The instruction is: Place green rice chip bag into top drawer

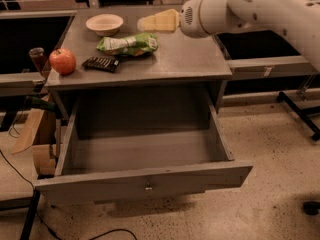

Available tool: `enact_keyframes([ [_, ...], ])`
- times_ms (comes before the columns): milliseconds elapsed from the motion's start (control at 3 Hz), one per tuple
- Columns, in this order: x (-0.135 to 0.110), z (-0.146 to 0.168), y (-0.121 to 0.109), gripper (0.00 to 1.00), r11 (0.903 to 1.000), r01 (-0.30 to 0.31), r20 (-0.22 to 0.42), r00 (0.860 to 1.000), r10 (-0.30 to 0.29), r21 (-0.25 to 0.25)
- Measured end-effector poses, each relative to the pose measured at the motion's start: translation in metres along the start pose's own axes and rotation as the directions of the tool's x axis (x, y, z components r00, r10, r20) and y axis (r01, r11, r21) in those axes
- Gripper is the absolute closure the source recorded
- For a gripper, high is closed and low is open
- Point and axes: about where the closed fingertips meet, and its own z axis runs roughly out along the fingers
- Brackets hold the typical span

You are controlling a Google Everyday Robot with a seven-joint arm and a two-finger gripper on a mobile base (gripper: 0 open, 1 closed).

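Observation:
The green rice chip bag (128, 44) lies flat on the grey table top (185, 59), left of its middle, with its white label patch facing up. My gripper (156, 21) is pale yellow and reaches in from the right on the white arm (235, 6). It hangs just behind and to the right of the bag, apart from it. The top drawer (145, 184) is pulled wide open below the table top. Its inside (142, 151) shows only bare grey metal.
A red apple (62, 61) sits at the table's left edge. A small dark ridged bar (101, 63) lies next to it, in front of the bag. A white bowl (104, 24) stands at the back left. Cardboard (31, 129) and cables lie left of the drawer.

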Motion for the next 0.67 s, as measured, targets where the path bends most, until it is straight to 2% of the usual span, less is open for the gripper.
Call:
enact_keyframes([
  [333,-0.027,0.045,0.034,0.00,0.9979,0.057,0.026,0.998,-0.056,-0.031],
  [667,-0.042,0.076,0.069,0.00,0.9887,0.117,0.031,0.993,-0.115,-0.094],
])
